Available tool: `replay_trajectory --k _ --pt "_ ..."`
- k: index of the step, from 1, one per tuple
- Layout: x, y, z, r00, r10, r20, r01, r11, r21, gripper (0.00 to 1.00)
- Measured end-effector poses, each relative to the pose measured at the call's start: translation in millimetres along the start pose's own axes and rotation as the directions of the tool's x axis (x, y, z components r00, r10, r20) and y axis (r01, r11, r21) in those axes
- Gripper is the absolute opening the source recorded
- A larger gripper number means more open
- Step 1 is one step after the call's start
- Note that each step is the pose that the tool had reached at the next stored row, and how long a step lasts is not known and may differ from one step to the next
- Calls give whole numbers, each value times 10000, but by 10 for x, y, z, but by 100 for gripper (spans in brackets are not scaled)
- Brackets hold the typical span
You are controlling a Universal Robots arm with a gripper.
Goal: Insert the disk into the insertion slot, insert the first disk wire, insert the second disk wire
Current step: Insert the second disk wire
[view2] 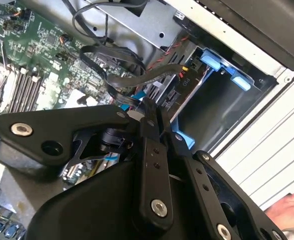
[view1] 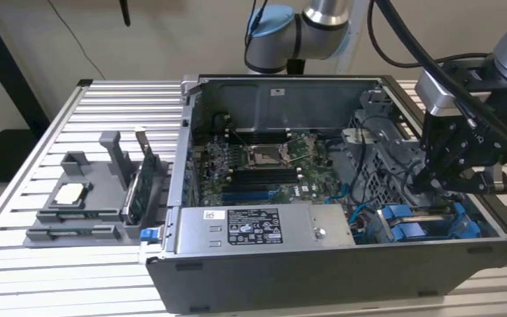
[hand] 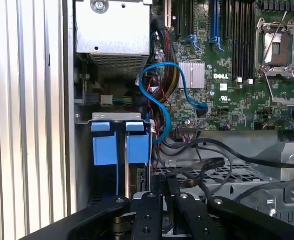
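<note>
At the exterior view's right end of the open computer case (view1: 324, 271), the gripper (view1: 451, 179) is lowered over the grey drive cage (view1: 385, 142). The disk (hand: 136, 149) is judged already seated in the insertion slot (hand: 109, 117), its blue carrier tabs being seen flush at the cage mouth, so a wire step is taken to be in hand. The jaws are drawn nearly together in both wrist views; whether the end of the black wire (view2: 152, 74) is pinched between them cannot be told. A square, gentle push of a plug onto the disk's socket is called for, with loose cables kept clear. A person's hand (view2: 292, 210) on the slatted tabletop (view2: 267, 160) is given by the second wrist view, whereas the blue cable (hand: 162, 80) and the motherboard (hand: 237, 85) are laid out plainly in the first wrist view.
</note>
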State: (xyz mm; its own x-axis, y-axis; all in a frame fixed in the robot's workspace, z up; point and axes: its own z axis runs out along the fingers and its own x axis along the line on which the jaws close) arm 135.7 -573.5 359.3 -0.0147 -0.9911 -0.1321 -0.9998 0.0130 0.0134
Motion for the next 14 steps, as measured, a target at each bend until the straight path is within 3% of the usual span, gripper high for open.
replay_trajectory --k 11,14 --pt "246 -14 -28 10000 0 0 0 10000 -1 16" --pt "251 -14 -28 10000 0 1 0 10000 -1 16"
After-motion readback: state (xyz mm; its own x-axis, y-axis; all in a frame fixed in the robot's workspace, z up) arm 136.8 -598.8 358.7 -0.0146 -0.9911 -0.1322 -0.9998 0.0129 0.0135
